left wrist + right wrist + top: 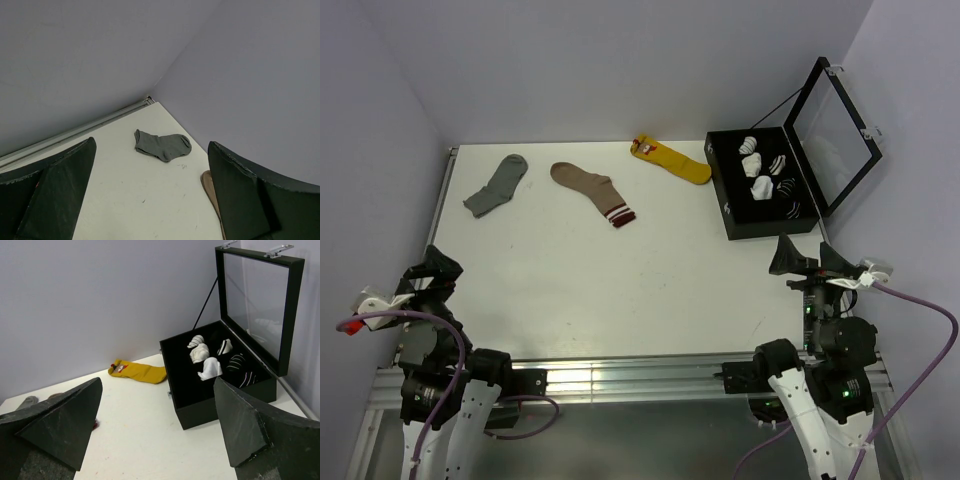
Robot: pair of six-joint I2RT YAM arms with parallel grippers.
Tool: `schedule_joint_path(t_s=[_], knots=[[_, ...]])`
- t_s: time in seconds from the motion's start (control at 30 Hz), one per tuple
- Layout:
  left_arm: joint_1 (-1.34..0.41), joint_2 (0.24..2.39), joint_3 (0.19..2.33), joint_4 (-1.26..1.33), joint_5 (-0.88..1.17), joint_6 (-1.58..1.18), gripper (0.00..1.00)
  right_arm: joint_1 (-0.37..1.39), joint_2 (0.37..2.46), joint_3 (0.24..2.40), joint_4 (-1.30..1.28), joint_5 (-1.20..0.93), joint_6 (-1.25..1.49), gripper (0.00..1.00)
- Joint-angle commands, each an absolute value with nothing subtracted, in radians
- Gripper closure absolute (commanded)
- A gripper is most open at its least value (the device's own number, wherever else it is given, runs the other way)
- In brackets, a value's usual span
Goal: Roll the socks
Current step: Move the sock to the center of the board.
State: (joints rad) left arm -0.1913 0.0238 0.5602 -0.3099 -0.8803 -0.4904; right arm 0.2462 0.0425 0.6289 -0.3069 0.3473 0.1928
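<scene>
The tan-brown sock [588,187] with a dark red and white striped cuff lies flat at the back middle of the white table [650,290]. In the left wrist view only a strip of its tan toe [209,189] shows beside my right finger. In the right wrist view a bit of its red cuff [94,425] peeks past my left finger. My left gripper [432,272] is open and empty at the near left. My right gripper [807,258] is open and empty at the near right. Both are far from the sock.
A plain grey sock [497,186] lies at the back left, also in the left wrist view [163,145]. A yellow sock [671,160] with a red tag lies at the back. An open black box [733,212] with rolled socks stands at the right, its glass lid [835,125] raised.
</scene>
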Motion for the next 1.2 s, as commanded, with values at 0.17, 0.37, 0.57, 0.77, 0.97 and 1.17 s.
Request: schedule_joint_path(t_s=[0.17,0.37,0.57,0.77,0.97,1.17], knots=[[-0.193,0.037,0.564,-0.285,-0.865,-0.491,0.01,0.255,0.089,0.67,-0.294,0.353,0.233,0.0],[-0.193,0.034,0.566,-0.282,-0.848,-0.495,0.01,0.256,0.234,0.776,-0.337,0.305,0.293,0.0],[-0.193,0.04,0.565,-0.275,-0.812,-0.488,0.01,0.256,0.486,0.9,-0.338,0.181,0.34,0.0],[-0.193,0.084,0.568,-0.275,-0.763,-0.479,0.01,0.256,0.803,1.012,-0.317,0.005,0.377,0.0],[-0.193,0.279,0.62,-0.317,-0.615,-0.498,0.01,0.258,1.156,1.155,-0.318,-0.15,0.373,0.0],[-0.192,0.604,0.725,-0.406,-0.398,-0.535,0.01,0.307,1.434,1.282,-0.293,-0.239,0.327,0.06]])
